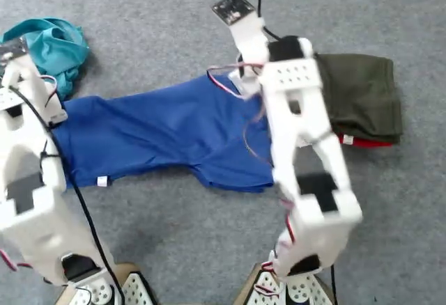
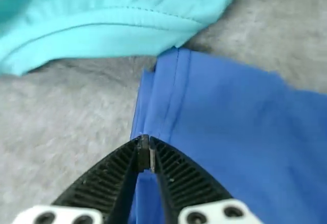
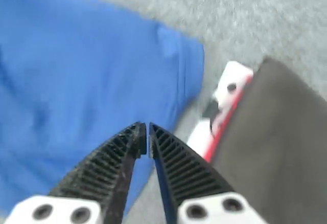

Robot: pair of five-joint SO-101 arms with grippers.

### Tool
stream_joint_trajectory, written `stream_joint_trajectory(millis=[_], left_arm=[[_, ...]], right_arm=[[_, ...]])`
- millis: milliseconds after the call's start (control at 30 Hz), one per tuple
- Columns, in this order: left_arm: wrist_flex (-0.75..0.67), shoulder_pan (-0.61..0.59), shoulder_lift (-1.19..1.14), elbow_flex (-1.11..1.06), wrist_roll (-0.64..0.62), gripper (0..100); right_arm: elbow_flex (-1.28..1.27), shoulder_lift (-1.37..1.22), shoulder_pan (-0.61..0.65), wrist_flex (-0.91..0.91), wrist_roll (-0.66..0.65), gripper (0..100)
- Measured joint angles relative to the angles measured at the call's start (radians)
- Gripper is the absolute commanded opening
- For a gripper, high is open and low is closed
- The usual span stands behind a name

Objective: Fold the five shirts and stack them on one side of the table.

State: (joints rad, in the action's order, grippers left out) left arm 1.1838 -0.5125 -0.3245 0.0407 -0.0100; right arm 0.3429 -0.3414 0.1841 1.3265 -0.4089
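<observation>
Grey felt table point(image 1: 390, 200), arms side by side at its near edge. Blue shirt point(image 1: 160, 127) lies spread flat across the middle, smooth and hemmed, one sleeve toward me. Olive shirt point(image 1: 362, 92) sits folded on my right, a red cloth point(image 1: 362, 141) showing beneath it. Teal shirt point(image 1: 59, 44) is bunched at the far left. Left gripper point(image 2: 144, 150) is shut and empty just above the blue shirt's hemmed edge near the teal. Right gripper point(image 3: 147, 132) is closed at the opposite edge beside the olive, nothing between its jaws. Judgement: light, limp, slippery cloth; hold at hems and corners.
</observation>
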Motion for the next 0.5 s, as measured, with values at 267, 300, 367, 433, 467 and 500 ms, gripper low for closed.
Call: stream_joint_trajectory(millis=[267, 300, 367, 433, 467, 500], left_arm=[[0.026, 0.002, -0.238, 0.155, -0.009, 3], [0.041, 0.002, -0.25, 0.175, -0.025, 3], [0.072, -0.002, -0.27, 0.207, -0.052, 3], [0.092, -0.012, -0.288, 0.233, -0.066, 3], [0.098, -0.015, -0.298, 0.244, -0.066, 3], [0.101, -0.023, -0.307, 0.25, -0.066, 3]], right_arm=[[0.531, -0.546, -0.003, 0.048, -0.008, 1.5], [0.597, -0.609, -0.003, 0.061, -0.018, 1.5], [0.726, -0.732, -0.003, 0.086, -0.026, 1.5], [0.85, -0.841, -0.003, 0.104, -0.031, 1.5], [0.914, -0.885, -0.005, 0.114, -0.031, 1.5], [0.98, -0.925, -0.008, 0.127, -0.031, 1.5]])
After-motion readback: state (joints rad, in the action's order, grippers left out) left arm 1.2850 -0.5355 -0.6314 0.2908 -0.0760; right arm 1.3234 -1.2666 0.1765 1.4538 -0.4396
